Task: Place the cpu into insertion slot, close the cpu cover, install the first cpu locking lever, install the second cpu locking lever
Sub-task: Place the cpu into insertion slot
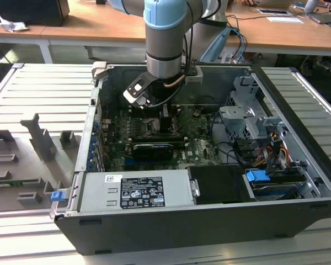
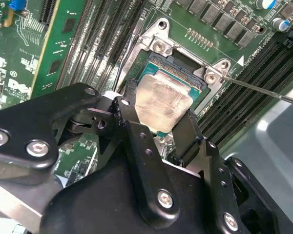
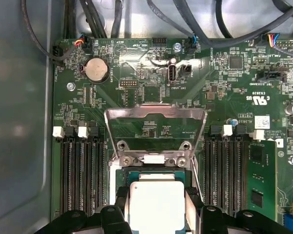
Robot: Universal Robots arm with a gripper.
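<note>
**First wrist view.** The green motherboard (image 3: 136, 73) lies in a grey case, with dark cables (image 3: 219, 29) along one edge and a round coin cell (image 3: 96, 69) near a corner. The cpu cover (image 3: 156, 113) stands swung open on its hinge, and the board shows through its square opening. Beside the hinge lies the insertion slot (image 3: 136, 169), flanked by banks of long black memory slots (image 3: 80, 175). The cpu (image 3: 156, 209), pale side up, sits over the slot between the black fingers (image 3: 121, 197) of the gripper (image 3: 156, 195), which press two opposite edges.
</note>
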